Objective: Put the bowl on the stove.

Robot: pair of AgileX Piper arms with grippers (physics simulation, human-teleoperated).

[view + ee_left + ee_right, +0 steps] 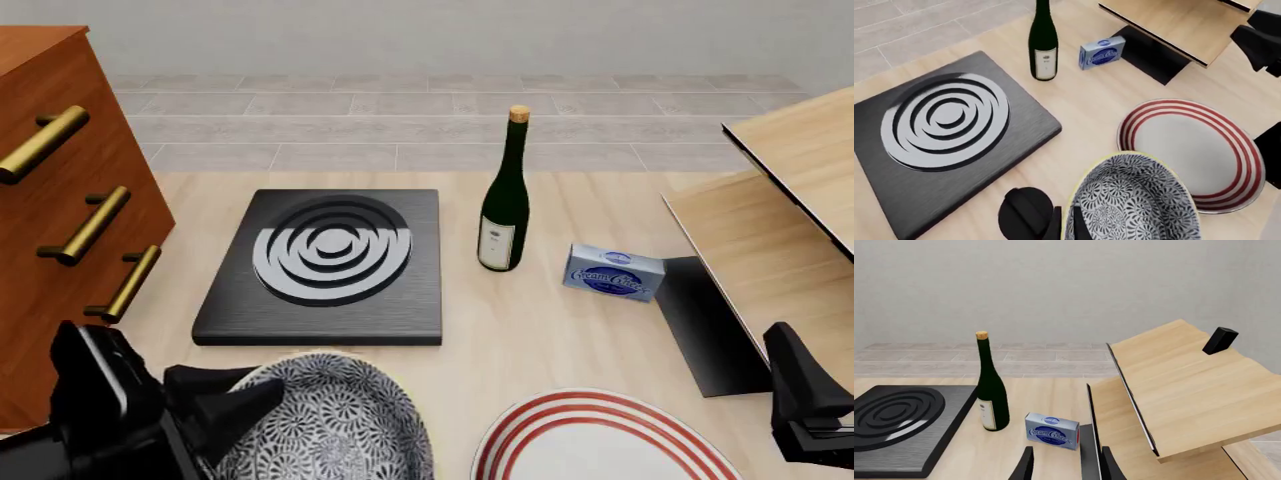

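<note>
The bowl (334, 425), blue-and-white floral inside with a pale rim, is at the near left of the table, just in front of the stove (334, 265). It looks tilted. My left gripper (247, 395) is shut on its left rim. In the left wrist view one finger sits inside the bowl (1134, 200) and one outside, at the left gripper (1066, 222). The stove (947, 135) is a black slab with silver rings and nothing on it. My right gripper (1067, 467) stands open at the near right (801, 410), far from the bowl.
A white plate with red rings (601, 445) lies right of the bowl. A dark wine bottle (503, 200) and a blue box (611, 272) stand right of the stove. A wooden dresser (67, 190) lines the left, and a tilted wooden shelf (787, 220) stands at the right.
</note>
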